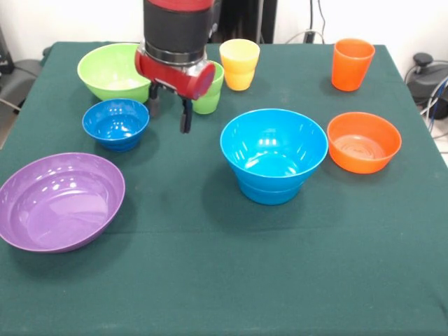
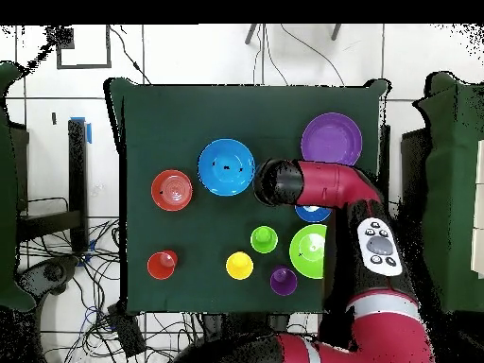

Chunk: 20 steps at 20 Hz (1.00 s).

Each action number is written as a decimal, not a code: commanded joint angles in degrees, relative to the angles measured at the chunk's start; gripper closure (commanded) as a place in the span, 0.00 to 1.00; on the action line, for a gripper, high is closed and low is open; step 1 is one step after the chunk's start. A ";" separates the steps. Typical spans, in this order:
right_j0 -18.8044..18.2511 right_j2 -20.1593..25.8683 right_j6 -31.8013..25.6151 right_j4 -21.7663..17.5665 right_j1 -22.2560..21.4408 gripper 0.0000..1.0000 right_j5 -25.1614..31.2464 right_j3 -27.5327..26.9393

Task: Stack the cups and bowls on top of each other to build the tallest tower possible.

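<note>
1. The gripper (image 1: 169, 115) hangs above the green table (image 1: 210, 280), just beside the small dark blue bowl (image 1: 116, 123) and in front of the green cup (image 1: 210, 98); its two dark fingers point down with a clear gap between them and nothing held
2. The large light blue bowl (image 1: 274, 148) sits near the middle of the table, and a second light blue rim showing beneath it suggests it rests on the small light blue bowl (image 1: 269, 192), making a low tower of two
3. The small orange bowl (image 1: 364, 142) stands just beside that pile, upright and apart from it
4. The large purple bowl (image 1: 60, 201) lies at the near left corner in the front view, tilted slightly, well apart from the others
5. The large lime green bowl (image 1: 112, 70) stands at the far left, behind the dark blue bowl
6. The yellow cup (image 1: 239, 63) stands upright just beside the green cup, and the orange cup (image 1: 352, 63) stands alone at the far right
7. From overhead the purple cup (image 2: 283, 280) shows near the lime green bowl; the arm (image 2: 331, 184) hides it in the front view and covers most of the dark blue bowl from above
</note>
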 commanded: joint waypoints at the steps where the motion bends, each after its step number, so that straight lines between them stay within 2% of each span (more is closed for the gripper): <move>1: -1.15 5.95 -11.03 -2.77 -2.51 0.00 5.64 -0.88; 7: -2.62 6.86 -12.74 -3.50 -2.25 0.00 6.66 -1.64; 15: -3.09 6.47 -10.58 -5.52 2.12 0.00 2.45 -1.58; 20: -3.12 5.92 -10.54 -6.64 3.78 0.00 2.21 -2.56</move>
